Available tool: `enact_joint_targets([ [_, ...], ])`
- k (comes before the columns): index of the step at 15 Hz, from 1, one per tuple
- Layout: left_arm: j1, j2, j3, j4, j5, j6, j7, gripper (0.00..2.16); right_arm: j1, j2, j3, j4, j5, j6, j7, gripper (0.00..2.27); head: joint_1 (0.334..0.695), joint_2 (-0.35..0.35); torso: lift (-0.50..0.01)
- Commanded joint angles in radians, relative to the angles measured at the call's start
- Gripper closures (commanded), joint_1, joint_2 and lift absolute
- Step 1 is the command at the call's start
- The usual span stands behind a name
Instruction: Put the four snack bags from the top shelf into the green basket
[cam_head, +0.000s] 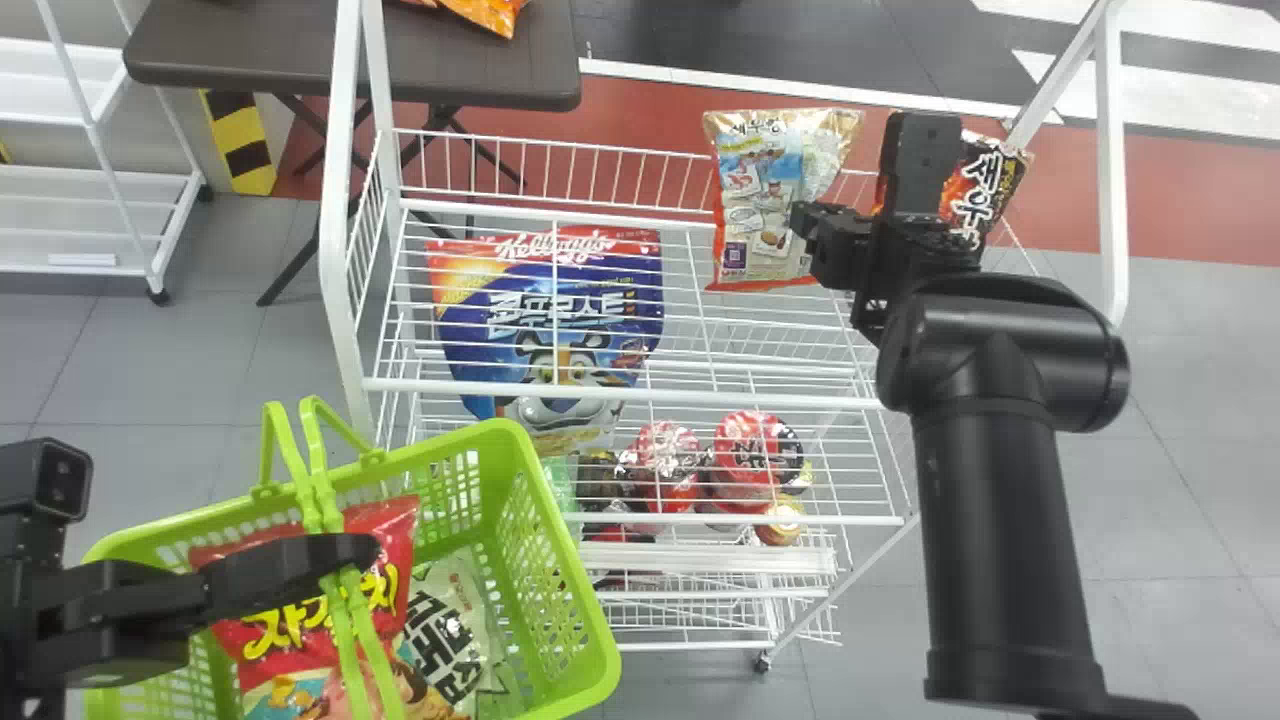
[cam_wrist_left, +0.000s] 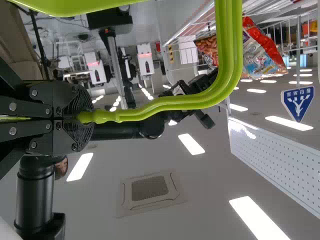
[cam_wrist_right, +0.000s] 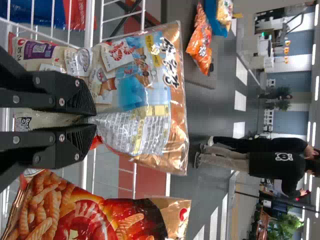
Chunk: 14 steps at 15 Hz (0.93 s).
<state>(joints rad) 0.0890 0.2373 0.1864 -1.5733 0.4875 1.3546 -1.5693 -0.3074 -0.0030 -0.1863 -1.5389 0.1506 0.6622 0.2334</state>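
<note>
On the right of the top shelf, my right gripper (cam_head: 815, 240) is at the edge of a gold and blue snack bag (cam_head: 765, 195). In the right wrist view my right gripper (cam_wrist_right: 92, 125) is shut on that snack bag (cam_wrist_right: 135, 95), pinching its creased side. A dark red snack bag (cam_head: 985, 195) stands beside it, partly behind the arm. My left gripper (cam_head: 350, 560) holds the handles (cam_wrist_left: 220, 75) of the green basket (cam_head: 560, 560), fingers closed around them. Inside the basket lie a red snack bag (cam_head: 385, 530) and a pale one (cam_head: 455, 620).
A blue cereal bag (cam_head: 550, 320) is at the left of the white wire rack (cam_head: 640, 395). Red cups (cam_head: 755, 450) stand on a lower shelf. Behind is a dark table (cam_head: 350, 60) with an orange bag (cam_head: 485, 12). Another white rack (cam_head: 80, 220) is at the far left.
</note>
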Motion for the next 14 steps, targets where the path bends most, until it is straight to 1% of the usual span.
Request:
enact_joint_targets([
  [1, 0.0, 0.004, 0.004, 0.002, 0.0, -0.008, -0.011, 2.15, 0.077, 0.0, 0.001, -0.207, -0.072, 0.132, 0.003, 2.26, 0.695, -0.19, 0.0],
  [4, -0.005, 0.005, 0.005, 0.007, 0.0, -0.012, -0.011, 2.15, 0.212, -0.002, -0.002, -0.543, -0.189, 0.396, 0.004, 2.26, 0.695, -0.179, 0.0],
  [7, -0.014, 0.005, 0.001, 0.016, -0.001, -0.015, -0.011, 2.15, 0.324, -0.003, 0.005, -0.811, -0.309, 0.702, 0.006, 2.26, 0.695, -0.157, 0.0],
  [9, -0.018, 0.002, -0.002, 0.018, -0.003, -0.015, -0.011, 2.15, 0.387, -0.003, 0.022, -0.923, -0.407, 0.874, 0.003, 2.26, 0.695, -0.134, 0.0],
  [10, -0.02, 0.0, -0.005, 0.018, -0.003, -0.015, -0.011, 2.15, 0.407, -0.002, 0.042, -0.957, -0.445, 0.91, 0.003, 2.26, 0.695, -0.099, 0.0],
  [12, -0.023, -0.003, -0.005, 0.018, -0.007, -0.015, -0.011, 2.15, 0.435, 0.001, 0.11, -0.988, -0.497, 0.91, -0.009, 2.26, 0.695, -0.059, 0.0],
  [14, -0.023, -0.003, -0.005, 0.018, -0.007, -0.015, -0.011, 2.15, 0.442, 0.004, 0.173, -0.984, -0.517, 0.91, -0.02, 2.26, 0.695, -0.006, 0.0],
])
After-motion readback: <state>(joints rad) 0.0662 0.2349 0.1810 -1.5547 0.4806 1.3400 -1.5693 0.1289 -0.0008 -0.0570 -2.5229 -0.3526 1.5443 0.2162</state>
